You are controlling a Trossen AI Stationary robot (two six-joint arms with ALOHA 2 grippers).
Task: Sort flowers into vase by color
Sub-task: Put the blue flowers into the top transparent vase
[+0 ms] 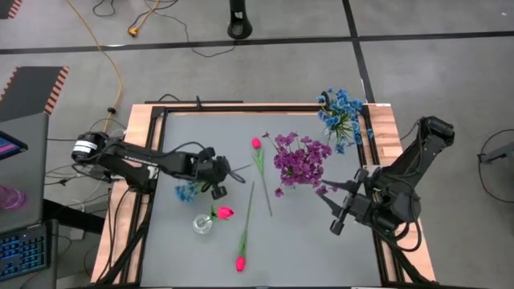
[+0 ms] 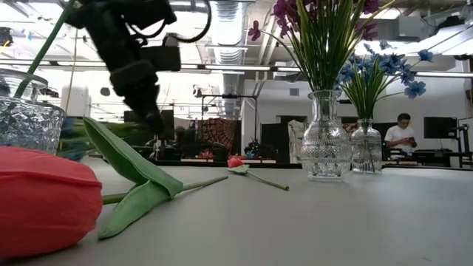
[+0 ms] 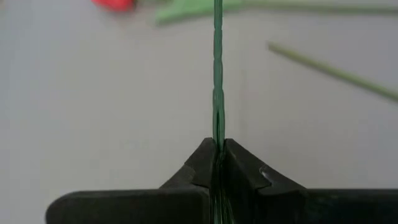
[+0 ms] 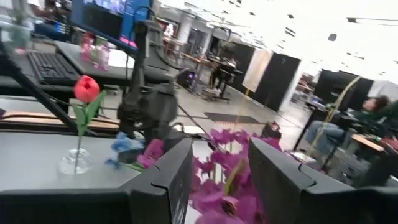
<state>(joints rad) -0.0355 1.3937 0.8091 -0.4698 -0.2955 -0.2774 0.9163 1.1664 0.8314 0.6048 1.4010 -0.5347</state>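
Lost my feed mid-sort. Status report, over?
Left gripper shut on a blue sprig's stem, above the table left of centre. Right gripper open, waiting near the purple vase. Two tulips lie loose. Nothing in the way.

Bright ceiling lights (image 2: 222, 15) glare above my tabletop (image 1: 241, 144); the near tulip (image 2: 44, 199) at lower left blurs, shadows stay faint.

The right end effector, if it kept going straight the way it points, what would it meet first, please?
Most likely the purple flowers in their vase: they sit directly beyond the right end effector, between its open fingers. Depth is hard to judge.
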